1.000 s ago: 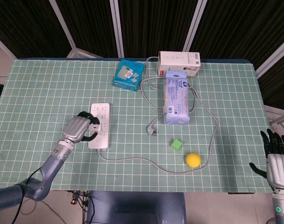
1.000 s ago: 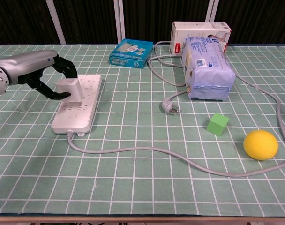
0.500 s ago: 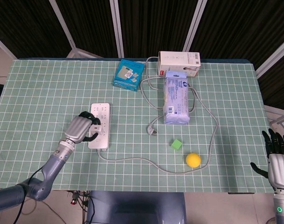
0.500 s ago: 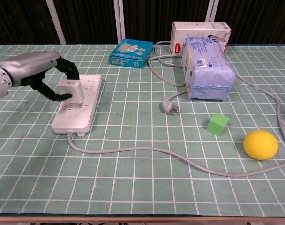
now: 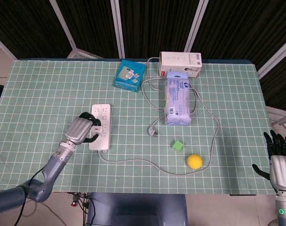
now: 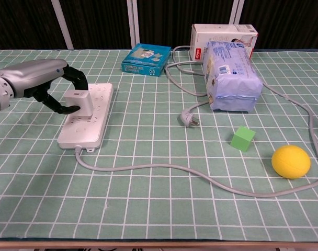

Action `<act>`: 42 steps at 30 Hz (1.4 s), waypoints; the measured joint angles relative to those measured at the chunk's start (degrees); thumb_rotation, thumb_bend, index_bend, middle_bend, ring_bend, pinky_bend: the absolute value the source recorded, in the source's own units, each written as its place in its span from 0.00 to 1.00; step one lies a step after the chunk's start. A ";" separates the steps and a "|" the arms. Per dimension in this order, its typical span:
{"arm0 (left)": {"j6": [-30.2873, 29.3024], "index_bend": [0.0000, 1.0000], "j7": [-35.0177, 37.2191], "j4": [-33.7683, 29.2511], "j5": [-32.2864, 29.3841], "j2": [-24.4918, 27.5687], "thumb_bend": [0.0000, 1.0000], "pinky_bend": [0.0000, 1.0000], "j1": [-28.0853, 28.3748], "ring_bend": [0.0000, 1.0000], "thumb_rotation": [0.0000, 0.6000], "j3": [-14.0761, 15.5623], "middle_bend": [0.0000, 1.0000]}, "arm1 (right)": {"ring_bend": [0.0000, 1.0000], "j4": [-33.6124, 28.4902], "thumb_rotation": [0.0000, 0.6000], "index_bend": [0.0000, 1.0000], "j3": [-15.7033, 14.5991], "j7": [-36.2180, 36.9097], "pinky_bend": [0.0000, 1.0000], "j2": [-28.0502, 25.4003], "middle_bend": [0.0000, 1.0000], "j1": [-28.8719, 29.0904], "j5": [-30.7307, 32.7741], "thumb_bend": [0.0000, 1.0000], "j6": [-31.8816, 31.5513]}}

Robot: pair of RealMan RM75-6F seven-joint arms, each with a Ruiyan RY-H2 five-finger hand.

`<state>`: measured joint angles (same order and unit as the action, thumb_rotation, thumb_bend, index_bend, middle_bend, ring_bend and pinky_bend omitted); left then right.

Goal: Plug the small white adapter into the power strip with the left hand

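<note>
The small white adapter (image 6: 80, 102) stands upright on the white power strip (image 6: 90, 121) at the table's left side. My left hand (image 6: 41, 82) curls around it from the left, black fingers (image 6: 74, 77) at its far side and thumb at its near side. In the head view the left hand (image 5: 82, 128) covers most of the adapter on the power strip (image 5: 100, 129). My right hand (image 5: 278, 157) hangs off the table's right edge, fingers spread, holding nothing.
The strip's grey cable (image 6: 164, 168) loops across the front to a loose plug (image 6: 189, 120). A green cube (image 6: 243, 138) and yellow ball (image 6: 291, 161) lie at the right. A blue pack (image 6: 231, 74), white box (image 6: 222, 34) and teal box (image 6: 147, 59) sit at the back.
My left hand has stayed in place on the adapter, which stays upright on the strip. The right hand has barely moved.
</note>
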<state>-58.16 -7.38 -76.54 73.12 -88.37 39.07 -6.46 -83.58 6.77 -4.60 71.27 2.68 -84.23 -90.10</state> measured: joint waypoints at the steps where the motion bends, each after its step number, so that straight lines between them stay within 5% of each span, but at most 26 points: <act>1: -0.03 0.57 -0.03 0.01 0.07 -0.01 0.44 0.18 -0.01 0.25 1.00 -0.01 0.63 | 0.01 0.02 1.00 0.00 -0.01 -0.02 0.04 0.03 0.00 0.01 -0.03 0.16 0.00; 42: 1.13 0.58 0.19 0.55 0.84 -0.50 0.44 0.17 -0.33 0.25 1.00 -0.16 0.63 | 0.01 0.13 1.00 0.00 0.11 0.50 0.04 -0.11 0.00 -0.23 -0.07 0.16 -0.39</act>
<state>-57.03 -7.20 -75.99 73.96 -88.86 38.74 -6.62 -83.45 6.89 -4.10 71.15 2.46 -84.30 -90.49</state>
